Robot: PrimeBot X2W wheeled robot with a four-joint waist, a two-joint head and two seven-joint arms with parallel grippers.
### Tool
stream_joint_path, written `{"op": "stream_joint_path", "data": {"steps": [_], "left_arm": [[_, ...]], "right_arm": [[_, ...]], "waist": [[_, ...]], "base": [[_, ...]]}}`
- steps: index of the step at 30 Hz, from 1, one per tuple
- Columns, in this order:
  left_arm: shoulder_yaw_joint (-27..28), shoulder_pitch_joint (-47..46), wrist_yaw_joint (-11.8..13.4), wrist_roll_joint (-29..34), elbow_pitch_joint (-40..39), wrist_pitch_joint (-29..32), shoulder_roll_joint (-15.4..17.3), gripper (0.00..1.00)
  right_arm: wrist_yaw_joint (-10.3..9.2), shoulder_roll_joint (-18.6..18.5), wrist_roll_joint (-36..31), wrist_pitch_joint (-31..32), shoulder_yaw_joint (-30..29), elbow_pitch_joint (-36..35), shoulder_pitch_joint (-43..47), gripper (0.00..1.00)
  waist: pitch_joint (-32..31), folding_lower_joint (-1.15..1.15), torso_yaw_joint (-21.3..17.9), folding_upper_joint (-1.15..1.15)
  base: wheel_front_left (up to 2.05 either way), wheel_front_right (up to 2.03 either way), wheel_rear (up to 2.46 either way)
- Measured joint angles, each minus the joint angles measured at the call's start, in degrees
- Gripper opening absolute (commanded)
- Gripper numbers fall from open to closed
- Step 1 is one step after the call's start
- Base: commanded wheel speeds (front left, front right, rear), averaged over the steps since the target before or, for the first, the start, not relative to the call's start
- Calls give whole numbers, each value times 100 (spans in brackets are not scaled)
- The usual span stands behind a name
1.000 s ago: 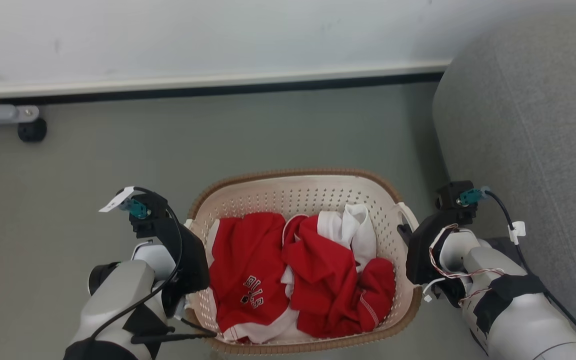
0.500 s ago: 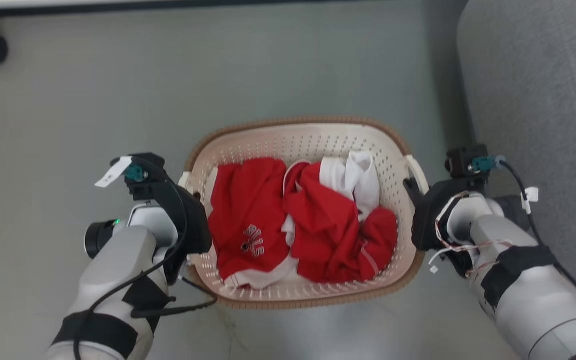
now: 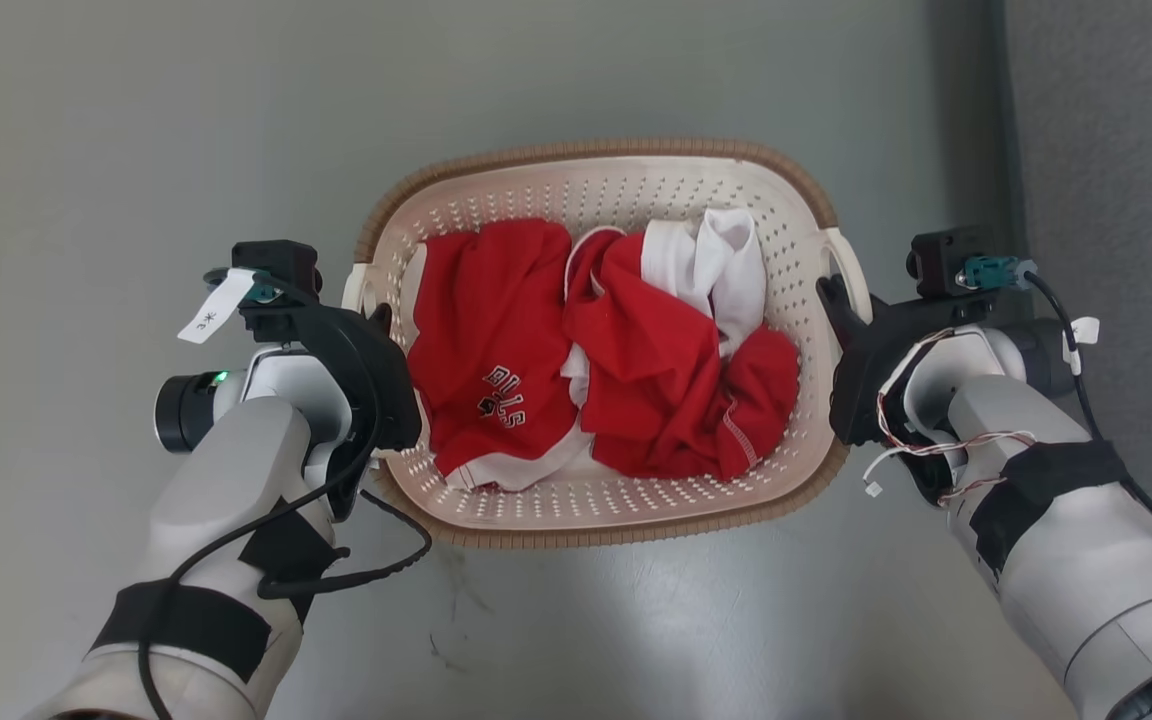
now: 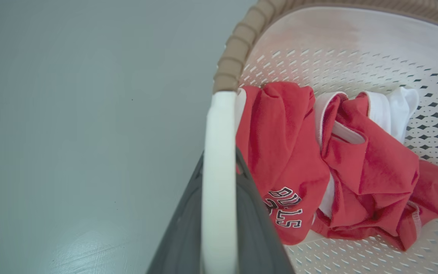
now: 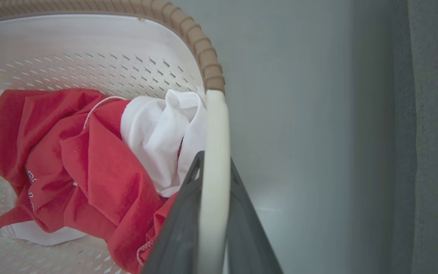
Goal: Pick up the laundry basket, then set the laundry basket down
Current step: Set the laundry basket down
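The laundry basket (image 3: 596, 152), cream with perforated walls and a brown woven-look rim, sits in the middle of the head view between my two arms. It holds red and white clothes (image 3: 636, 370). My left gripper (image 3: 376, 322) is shut on the basket's white left handle (image 4: 219, 144), which runs between its dark fingers (image 4: 183, 224). My right gripper (image 3: 833, 298) is shut on the white right handle (image 5: 214, 152), with a dark finger (image 5: 175, 224) on each side of it. I cannot tell whether the basket's base touches the floor.
A grey upholstered piece of furniture (image 3: 1116, 150) stands close to the right of the basket and my right arm, also seen as a grey upholstered side (image 5: 437, 114). Grey floor (image 3: 136, 120) spreads to the left and beyond the basket.
The head camera has tilted down, so the wall and skirting have left the picture. The basket looks slightly larger and higher in view. Both grippers stay on the handles.
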Motion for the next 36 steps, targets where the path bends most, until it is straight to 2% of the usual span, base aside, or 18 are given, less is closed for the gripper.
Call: {"op": "stream_joint_path", "data": {"steps": [20, 36], "left_arm": [[-201, -166, 93, 53, -53, -689, 9, 0], [-396, -166, 96, -11, -53, -889, 5, 0]], "right_arm": [[-1, -15, -174, -650, 126, 185, -325, 0], [0, -9, -232, -892, 240, 402, -365, 0]], "waist": [[953, -1, 19, 0], [1089, -1, 28, -1]], "base": [[0, 0, 0], [0, 0, 0]]}}
